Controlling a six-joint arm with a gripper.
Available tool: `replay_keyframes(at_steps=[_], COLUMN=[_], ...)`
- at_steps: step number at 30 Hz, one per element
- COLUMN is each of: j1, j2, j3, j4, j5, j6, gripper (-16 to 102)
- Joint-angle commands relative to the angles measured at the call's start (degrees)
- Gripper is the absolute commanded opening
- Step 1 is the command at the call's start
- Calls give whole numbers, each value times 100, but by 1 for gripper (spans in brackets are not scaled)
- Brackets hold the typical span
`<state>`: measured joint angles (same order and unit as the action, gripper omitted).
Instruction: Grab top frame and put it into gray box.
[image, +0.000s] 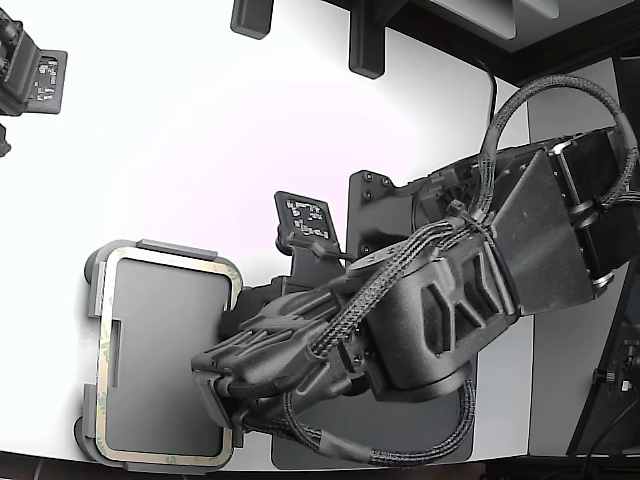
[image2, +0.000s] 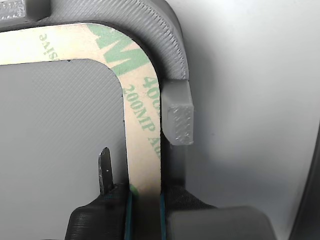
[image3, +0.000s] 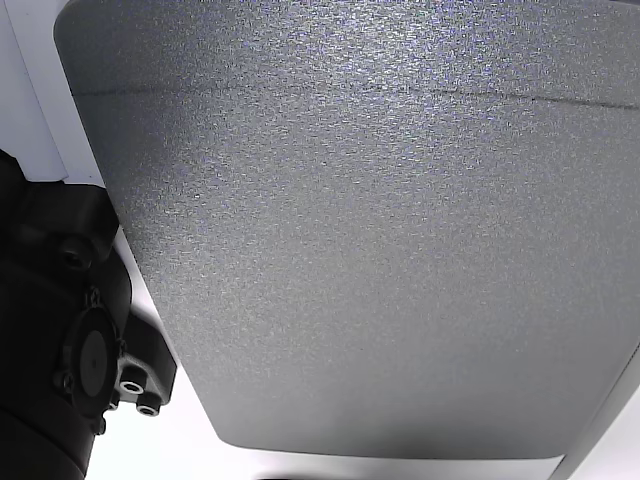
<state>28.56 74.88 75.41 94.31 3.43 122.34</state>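
Note:
The top frame (image: 103, 350), a thin tan ring with green print, lies flat inside the gray box (image: 92, 275) at the exterior view's lower left. My gripper (image: 218, 385) reaches over the frame's right side there, its fingertips hidden under the arm. In the wrist view one strip of the frame (image2: 142, 125) runs between my two fingers, and the teal pads touch both of its edges, so the gripper (image2: 145, 194) is shut on it. The box's raised wall (image2: 165, 30) and an edge tab (image2: 178, 117) sit right beside that strip.
A dark gray flat pad (image: 295, 452) lies under the arm near the table's front edge and fills the other view (image3: 350, 250). A small camera circuit board is mounted on the arm. Black fixtures (image: 35, 75) sit at the far left and along the back edge.

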Motion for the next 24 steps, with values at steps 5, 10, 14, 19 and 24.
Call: replay_keyframes(at_steps=[5,10,14,19,24], j1=[-79,-79,-79,-79,-79], j2=[105,246,220,492,1749], j3=[-211,-369,-835,-1151,193], j4=[62,53,9,-387,-1644], j5=[0,193,554,1169,2320], j6=[-308,-431,-633,-2188,-4992], gripper=[99,100,100,100,100])
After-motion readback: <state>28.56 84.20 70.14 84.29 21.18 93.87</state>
